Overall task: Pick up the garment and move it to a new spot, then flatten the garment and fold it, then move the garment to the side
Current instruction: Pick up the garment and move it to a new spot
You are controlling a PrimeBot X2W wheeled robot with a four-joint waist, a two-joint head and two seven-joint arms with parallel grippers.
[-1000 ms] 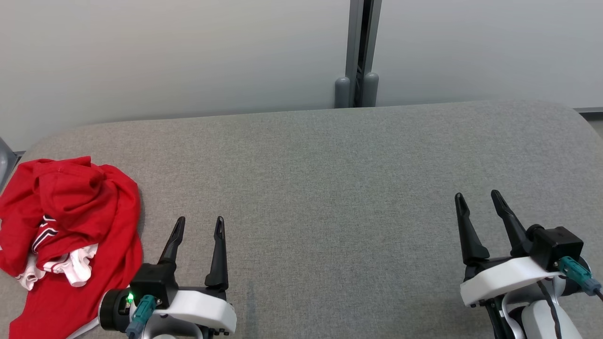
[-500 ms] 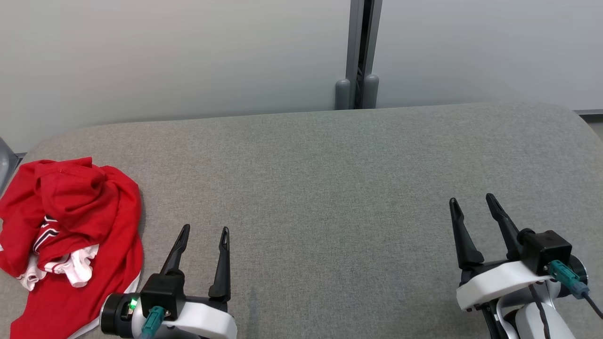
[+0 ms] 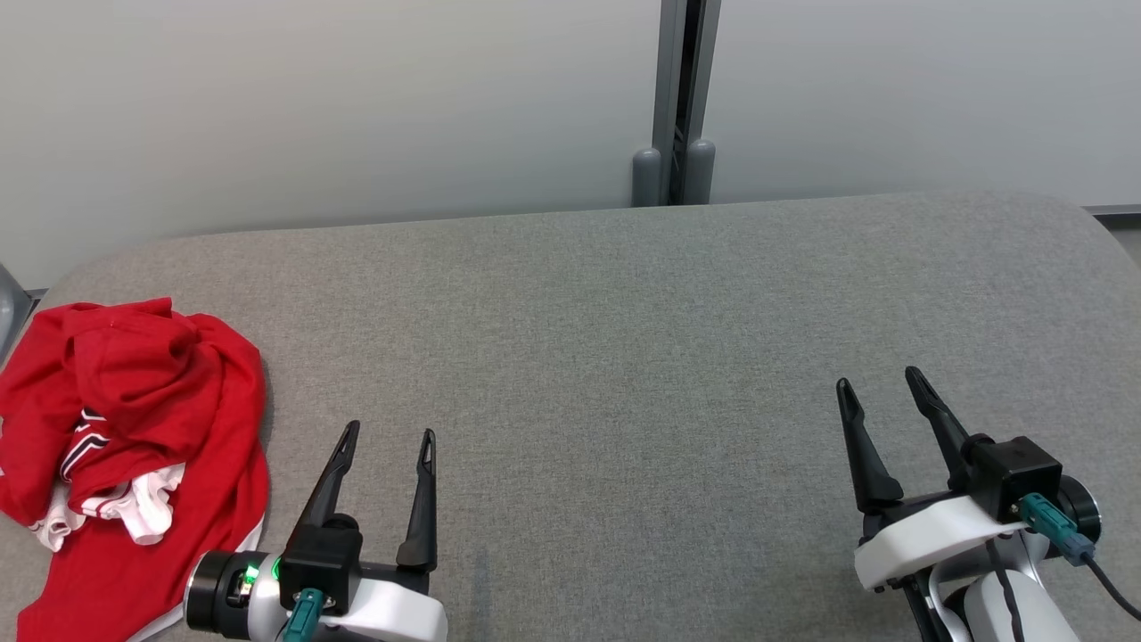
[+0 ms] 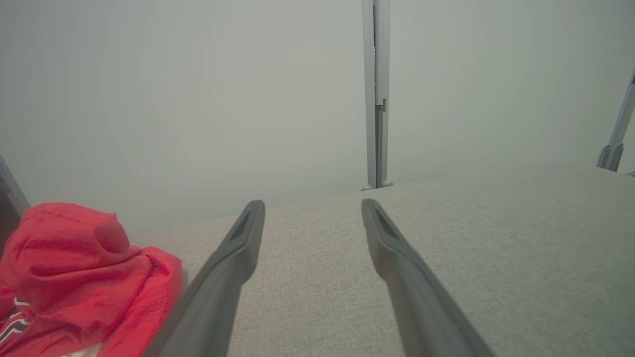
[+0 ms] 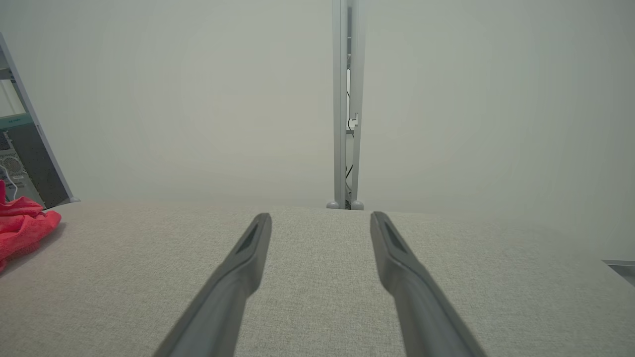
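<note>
Fingers (image 3: 419, 508) on both arms are seen spread wide, with nothing held between them. At the left edge of the padded table (image 3: 606, 357), towards its near left corner, the red garment (image 3: 134, 392) is left lying in a crumpled heap, with white and striped trim showing among its folds; it has not been shifted over the last second. Just to its right, fingers clear of the cloth, the left gripper (image 3: 391, 430) has been drawn back slightly towards the near edge. Well apart, by the near right corner, the right gripper (image 3: 876, 376) has been eased a little inward and back. No reach for the cloth is indicated by these small adjustments, so the pick-up is judged not yet begun, and the left gripper is judged the better placed for it
</note>
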